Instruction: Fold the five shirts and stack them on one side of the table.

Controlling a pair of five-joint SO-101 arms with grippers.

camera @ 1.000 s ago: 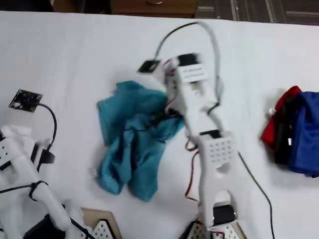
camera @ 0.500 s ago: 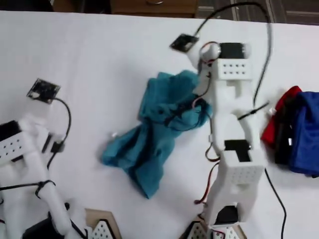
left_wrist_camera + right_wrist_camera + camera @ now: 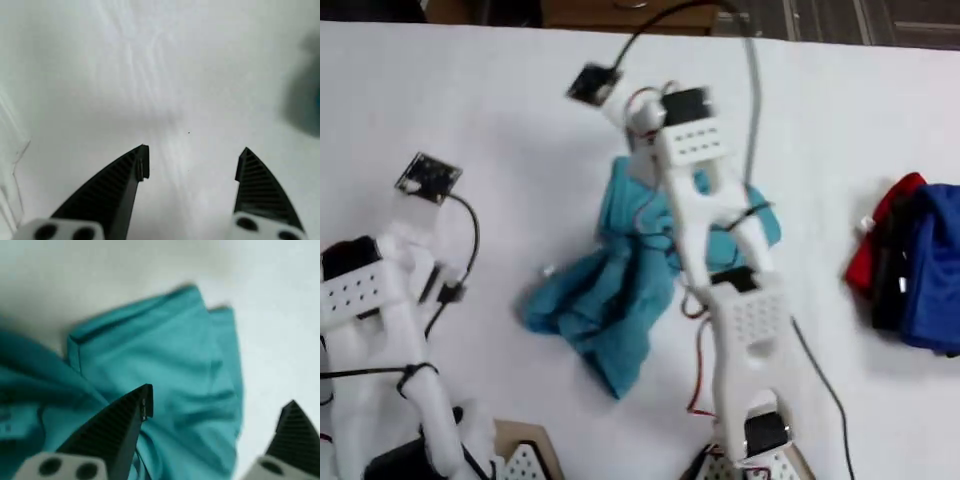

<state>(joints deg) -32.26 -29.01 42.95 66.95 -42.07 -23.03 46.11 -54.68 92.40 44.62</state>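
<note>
From above, the teal shirt (image 3: 595, 305) lies crumpled mid-counter (image 3: 470, 90) with the right arm (image 3: 740, 310) stretched over its far part, while a pile of red, dark and blue shirts (image 3: 910, 265) sits well apart at the counter's right edge and the left arm (image 3: 375, 320) stands near the left side. At the left wrist, the left pincer (image 3: 195, 148) hangs with its jaws wide apart over bare white cloth, and a dim blur (image 3: 305, 95) at the edge may be the teal shirt. At the right wrist, the right pincer (image 3: 220, 395) is spread apart just above the teal shirt's rumpled folds, gripping nothing.
</note>
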